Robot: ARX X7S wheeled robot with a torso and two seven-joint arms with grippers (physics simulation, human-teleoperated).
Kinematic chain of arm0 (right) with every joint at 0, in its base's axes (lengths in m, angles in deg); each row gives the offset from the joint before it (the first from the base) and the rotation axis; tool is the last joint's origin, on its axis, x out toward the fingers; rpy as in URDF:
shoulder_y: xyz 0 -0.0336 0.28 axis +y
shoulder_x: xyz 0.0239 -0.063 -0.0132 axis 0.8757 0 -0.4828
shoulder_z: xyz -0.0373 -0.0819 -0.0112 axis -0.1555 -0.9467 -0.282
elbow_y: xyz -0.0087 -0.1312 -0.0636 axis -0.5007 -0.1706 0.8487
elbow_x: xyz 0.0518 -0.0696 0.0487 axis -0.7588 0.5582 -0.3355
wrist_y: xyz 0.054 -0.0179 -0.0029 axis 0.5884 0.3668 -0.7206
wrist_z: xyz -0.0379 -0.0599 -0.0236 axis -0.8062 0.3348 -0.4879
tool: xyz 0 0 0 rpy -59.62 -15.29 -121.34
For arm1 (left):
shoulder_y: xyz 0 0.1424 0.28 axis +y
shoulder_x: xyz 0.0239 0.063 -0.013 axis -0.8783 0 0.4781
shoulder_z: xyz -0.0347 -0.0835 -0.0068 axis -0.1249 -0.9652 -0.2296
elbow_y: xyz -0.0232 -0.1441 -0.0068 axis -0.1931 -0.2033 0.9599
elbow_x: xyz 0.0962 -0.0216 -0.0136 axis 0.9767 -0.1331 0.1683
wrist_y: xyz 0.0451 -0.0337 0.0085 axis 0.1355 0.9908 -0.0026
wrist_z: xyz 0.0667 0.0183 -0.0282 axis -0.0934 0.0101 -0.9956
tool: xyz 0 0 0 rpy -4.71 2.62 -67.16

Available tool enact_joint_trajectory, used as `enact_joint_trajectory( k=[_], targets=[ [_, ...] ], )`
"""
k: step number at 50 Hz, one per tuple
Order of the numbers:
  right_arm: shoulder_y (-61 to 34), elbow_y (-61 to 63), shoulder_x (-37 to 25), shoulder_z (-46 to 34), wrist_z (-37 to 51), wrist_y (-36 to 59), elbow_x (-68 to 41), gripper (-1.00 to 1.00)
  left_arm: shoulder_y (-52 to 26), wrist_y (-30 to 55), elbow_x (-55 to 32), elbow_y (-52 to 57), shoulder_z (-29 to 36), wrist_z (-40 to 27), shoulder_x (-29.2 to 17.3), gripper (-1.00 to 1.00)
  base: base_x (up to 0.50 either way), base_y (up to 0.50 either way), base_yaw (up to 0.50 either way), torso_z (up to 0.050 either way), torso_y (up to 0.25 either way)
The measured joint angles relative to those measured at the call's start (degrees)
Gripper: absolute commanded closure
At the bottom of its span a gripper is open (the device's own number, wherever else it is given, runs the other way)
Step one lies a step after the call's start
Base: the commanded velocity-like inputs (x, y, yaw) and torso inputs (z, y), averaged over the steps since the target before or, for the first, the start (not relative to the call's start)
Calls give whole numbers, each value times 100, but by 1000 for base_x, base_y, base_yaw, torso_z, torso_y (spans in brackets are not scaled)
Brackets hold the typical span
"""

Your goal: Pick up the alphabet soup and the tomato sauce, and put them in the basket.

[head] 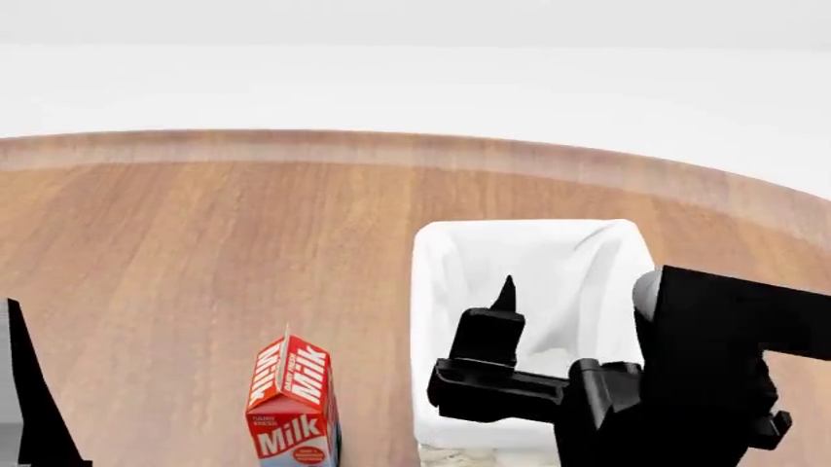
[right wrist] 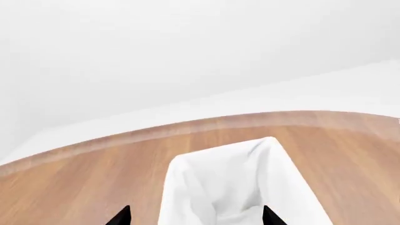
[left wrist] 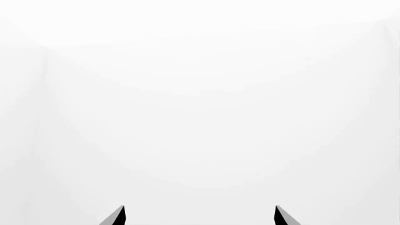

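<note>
The basket (head: 434, 292), plain white with smooth walls, stands on the wooden table right of centre. My right gripper (head: 504, 294) hangs over the basket's near half. In the right wrist view its fingertips (right wrist: 122, 215) are wide apart with nothing between them, and the basket's bare white inside lies below. My left gripper (left wrist: 200, 216) is open too and faces only blank white. In the head view just a black pointed part of the left arm (head: 29, 399) shows at the left edge. The alphabet soup and the tomato sauce are out of view.
A red and white milk carton (head: 294, 401) stands upright on the table, left of the basket and near the front. The table's far edge (head: 389, 148) curves across the view, with a white floor beyond it.
</note>
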Motion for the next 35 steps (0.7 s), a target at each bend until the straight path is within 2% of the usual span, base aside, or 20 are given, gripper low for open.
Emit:
enact_joint_trajectory(
  k=[6,14,35],
  targets=[
    [-182,-286,-97,-182,532,286,-806,-100,-23,44,13,12,35,-14,-10,-100,0,0,0,0,0],
    [-97,-435,-207,-435,871,577,-1269,-100,-44,96,20,36,66,-34,-30,-100,0,0,0,0,0],
    [967,173,-431,-698,740,841,-829,-100,-74,126,68,16,169,-80,-63,-100,0,0,0,0,0]
  ],
)
